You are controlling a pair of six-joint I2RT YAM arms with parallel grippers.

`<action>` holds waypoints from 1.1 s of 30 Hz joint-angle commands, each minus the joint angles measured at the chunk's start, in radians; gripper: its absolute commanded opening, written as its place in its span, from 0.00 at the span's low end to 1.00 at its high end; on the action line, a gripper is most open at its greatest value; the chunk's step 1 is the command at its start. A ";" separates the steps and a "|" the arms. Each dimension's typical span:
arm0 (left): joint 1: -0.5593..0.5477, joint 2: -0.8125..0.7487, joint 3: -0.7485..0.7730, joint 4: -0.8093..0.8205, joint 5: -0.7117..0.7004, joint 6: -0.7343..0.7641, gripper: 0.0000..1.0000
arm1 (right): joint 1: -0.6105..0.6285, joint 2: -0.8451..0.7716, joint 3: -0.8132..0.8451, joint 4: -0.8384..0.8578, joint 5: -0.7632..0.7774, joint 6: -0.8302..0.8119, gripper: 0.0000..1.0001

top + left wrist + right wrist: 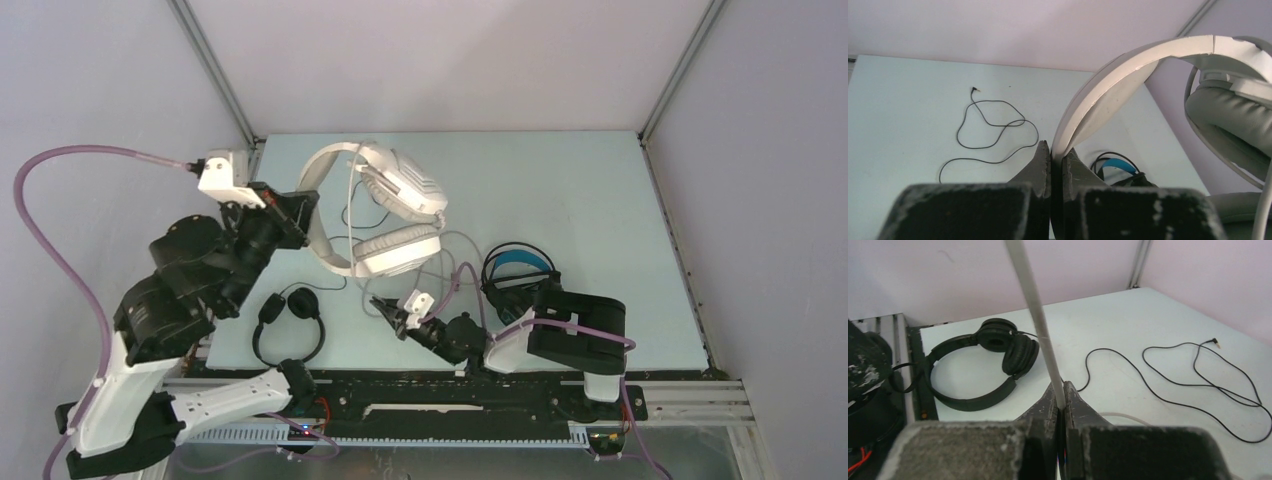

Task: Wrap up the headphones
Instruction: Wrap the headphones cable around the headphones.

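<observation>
The large white-grey headphones (385,205) hang tilted above the back of the table. My left gripper (305,208) is shut on their headband (1128,65), which rises from between the fingers of the left gripper (1056,152). My right gripper (385,307) is shut on their grey cable (1035,305), which runs taut upward out of the right gripper (1062,396). The small slim black headphones (290,320) lie flat near the front left, and in the right wrist view (988,360) sit just left of the jaws. The black headphones with blue accents (518,270) lie beside the right arm.
A thin black cable (1173,380) loops loosely over the tabletop (600,200); its plug end shows in the left wrist view (993,130). A slack stretch of grey cable (1123,416) lies by the right fingers. Walls enclose the table on three sides.
</observation>
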 commanded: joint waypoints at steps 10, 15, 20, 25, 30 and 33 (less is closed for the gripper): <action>0.006 -0.122 0.020 -0.033 0.354 -0.047 0.00 | -0.143 -0.167 -0.046 -0.091 -0.049 0.103 0.00; 0.006 -0.131 -0.011 -0.071 0.370 0.063 0.00 | -0.240 -0.312 -0.040 -0.293 -0.190 0.220 0.00; 0.006 -0.153 -0.104 -0.038 0.410 0.206 0.00 | -0.284 -0.484 -0.039 -0.507 -0.241 0.244 0.00; 0.005 -0.141 -0.189 -0.014 0.398 0.409 0.00 | -0.335 -0.655 0.006 -0.790 -0.322 0.317 0.00; 0.006 -0.114 -0.223 -0.010 0.418 0.566 0.00 | -0.385 -0.792 0.062 -1.065 -0.423 0.373 0.00; 0.006 -0.107 -0.245 -0.003 0.461 0.645 0.00 | -0.391 -0.841 0.103 -1.196 -0.457 0.377 0.00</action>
